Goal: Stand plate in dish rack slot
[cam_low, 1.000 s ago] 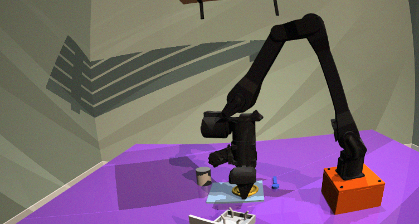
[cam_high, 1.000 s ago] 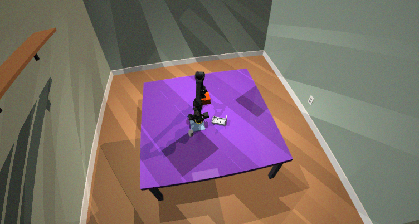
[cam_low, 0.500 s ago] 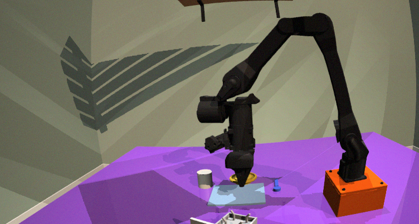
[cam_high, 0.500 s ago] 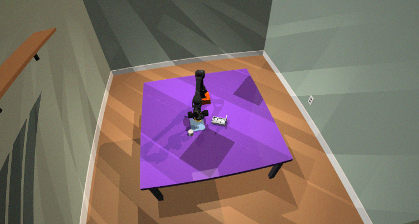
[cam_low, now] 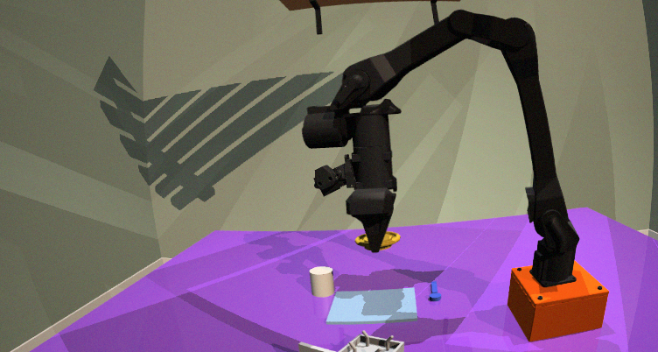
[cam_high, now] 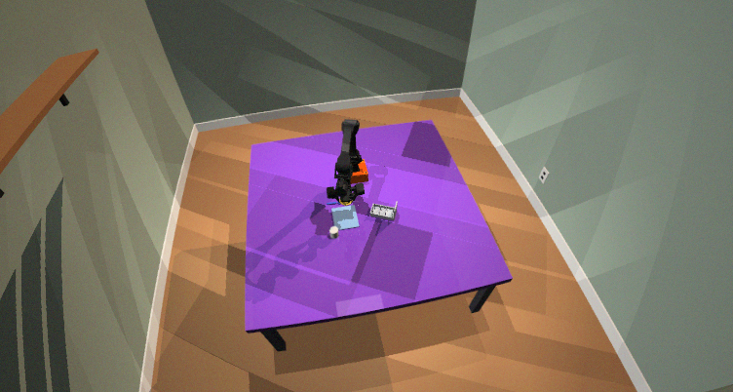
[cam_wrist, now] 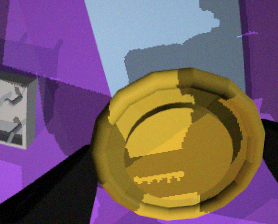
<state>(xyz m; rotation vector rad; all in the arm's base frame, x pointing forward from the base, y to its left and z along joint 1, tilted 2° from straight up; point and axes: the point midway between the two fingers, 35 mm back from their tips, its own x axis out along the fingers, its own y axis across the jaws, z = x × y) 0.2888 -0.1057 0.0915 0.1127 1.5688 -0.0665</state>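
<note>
The yellow round plate (cam_high: 345,202) (cam_low: 392,238) (cam_wrist: 162,187) is held level in the air, its hollow side facing the wrist camera. My gripper (cam_low: 375,249) (cam_wrist: 174,141) is shut on it, with one black finger against each side of the rim. The plate hangs above the table, close to the robot's side of the light-blue board. The grey-white dish rack (cam_high: 382,217) (cam_low: 318,348) (cam_wrist: 31,115) stands on the table, to the right of the plate in the top view and at the left edge of the wrist view. The exterior view cuts off its lower part.
The flat light-blue board (cam_high: 344,216) (cam_low: 345,310) (cam_wrist: 150,25) lies beside the rack. A cream cup (cam_high: 333,232) (cam_low: 322,282) stands by its far corner from the base. A small blue item (cam_high: 331,203) (cam_low: 434,296) lies near the board. The arm's orange base block (cam_low: 566,314) is behind.
</note>
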